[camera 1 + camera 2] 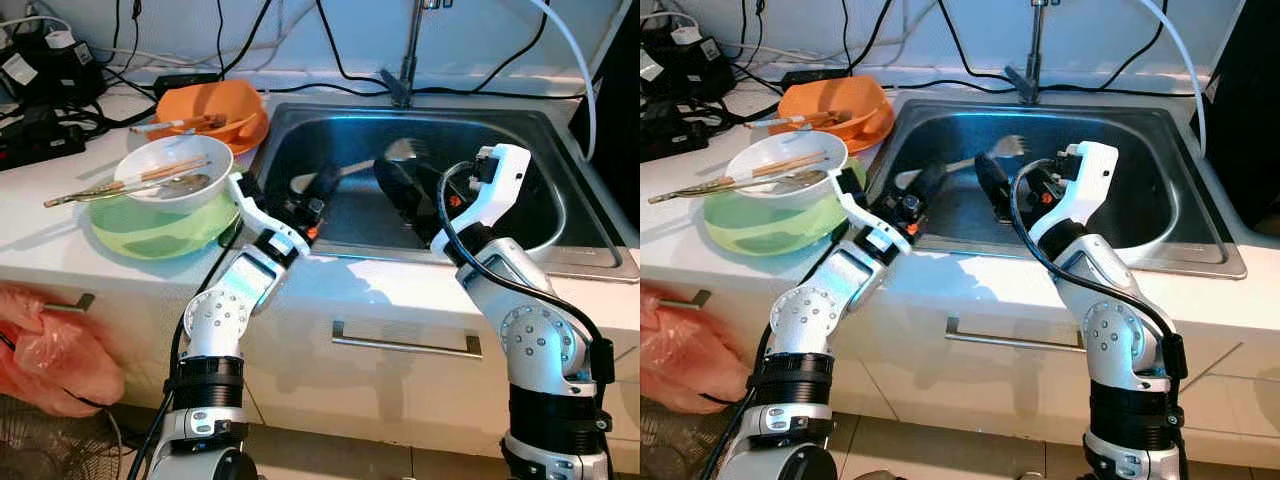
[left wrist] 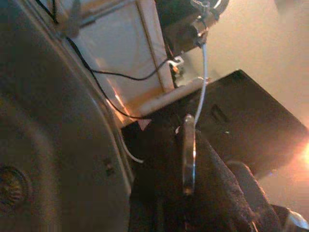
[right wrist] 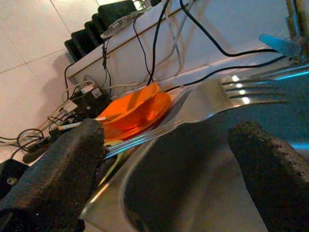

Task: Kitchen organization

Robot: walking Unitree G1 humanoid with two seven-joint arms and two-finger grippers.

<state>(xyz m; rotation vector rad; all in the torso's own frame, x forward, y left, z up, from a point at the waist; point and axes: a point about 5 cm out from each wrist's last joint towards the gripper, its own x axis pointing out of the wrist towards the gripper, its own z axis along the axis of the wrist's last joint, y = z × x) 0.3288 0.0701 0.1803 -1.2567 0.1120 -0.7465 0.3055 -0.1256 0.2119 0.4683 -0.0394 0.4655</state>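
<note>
Both arms reached over the counter edge to above the sink (image 1: 585, 235). There, the left gripper (image 1: 322, 183) pinched a fork (image 3: 231, 92) by its handle, tines raised toward the right gripper (image 1: 405, 195), whose fingers stood spread beside it. For a good handover, I think, the right should close on the handle before the left releases.

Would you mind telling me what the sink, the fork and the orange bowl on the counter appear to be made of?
The sink looks like brushed stainless steel: grey, with soft blurred reflections. The fork seems polished metal, with bright glints on its tines and a mirror-like handle. The orange bowl is probably plastic, judging by its uniform saturated colour and dull sheen, though glazed ceramic cannot be excluded.
</note>
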